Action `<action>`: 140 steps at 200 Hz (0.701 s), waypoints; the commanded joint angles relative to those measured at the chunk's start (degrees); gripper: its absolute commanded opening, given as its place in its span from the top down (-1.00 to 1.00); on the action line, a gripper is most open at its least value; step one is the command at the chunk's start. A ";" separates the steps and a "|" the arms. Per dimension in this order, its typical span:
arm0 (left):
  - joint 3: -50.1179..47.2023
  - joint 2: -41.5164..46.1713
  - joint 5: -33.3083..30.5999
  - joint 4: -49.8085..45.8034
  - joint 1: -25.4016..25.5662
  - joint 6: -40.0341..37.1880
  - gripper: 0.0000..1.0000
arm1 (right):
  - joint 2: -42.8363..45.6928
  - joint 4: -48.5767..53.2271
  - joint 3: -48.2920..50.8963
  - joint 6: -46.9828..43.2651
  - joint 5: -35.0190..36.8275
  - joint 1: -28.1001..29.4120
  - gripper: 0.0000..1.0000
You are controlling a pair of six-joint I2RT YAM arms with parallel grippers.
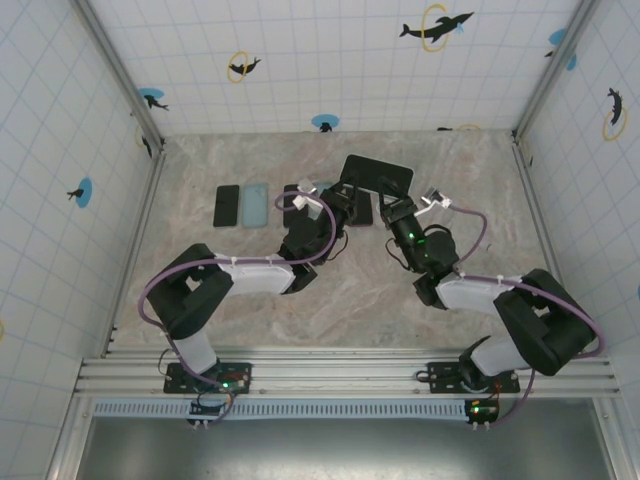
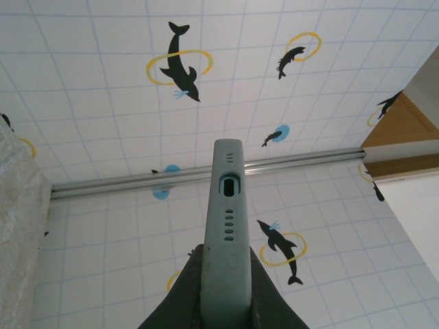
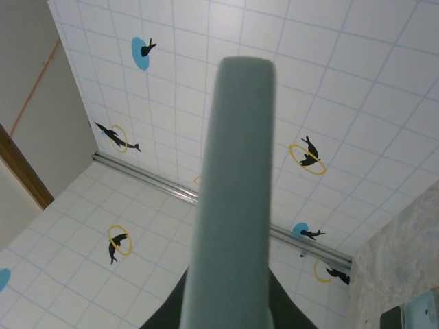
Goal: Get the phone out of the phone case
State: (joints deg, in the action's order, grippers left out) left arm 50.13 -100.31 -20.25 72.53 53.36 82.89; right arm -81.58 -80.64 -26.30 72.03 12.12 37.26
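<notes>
- The black-screened phone [image 1: 377,177] sits inside its grey-green silicone phone case [image 2: 226,226]. The pair is held up off the table between the two arms, screen towards the top camera.
- The left gripper [image 2: 225,262] is clamped on the case's port end, with the charging slot and speaker holes just above its fingers.
- The right gripper [image 3: 226,296] appears closed on another edge of the case, fingers pressed to both sides.
- Judgement: one grip should anchor the case. The other should roll a corner lip back off the glass, not squeeze the rim, since squeezing would lock the phone in.
- Soft silicone will likely stretch and snap back, so peel slowly.
- Work low over the marbled table top [image 1: 470,200], clear of the black slab [image 1: 227,205] and the pale blue slab [image 1: 256,205] lying to the left.
</notes>
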 commanded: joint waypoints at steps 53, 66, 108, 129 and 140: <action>1.43 -0.44 1.44 5.58 0.34 3.86 0.12 | -0.75 -6.82 -1.92 -1.62 1.54 -0.02 0.97; 0.80 0.47 2.77 3.83 -0.26 3.60 -0.06 | -0.11 -6.53 -1.65 -2.55 1.15 -0.61 1.00; -1.06 6.97 11.74 -12.81 -5.12 0.10 -0.29 | 6.31 7.32 -2.51 -11.76 -4.62 -4.23 1.00; 1.70 10.50 16.15 -27.81 -7.94 -6.45 -0.33 | 8.53 14.32 -3.70 -17.03 -9.13 -6.72 1.00; 3.32 11.92 18.81 -34.09 -9.61 -9.96 -0.34 | 9.25 17.49 -4.23 -19.10 -12.62 -8.57 1.00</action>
State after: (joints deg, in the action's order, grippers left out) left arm 49.67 -92.60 -8.95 55.75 46.46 81.76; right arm -75.29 -69.45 -26.70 60.71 6.44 31.35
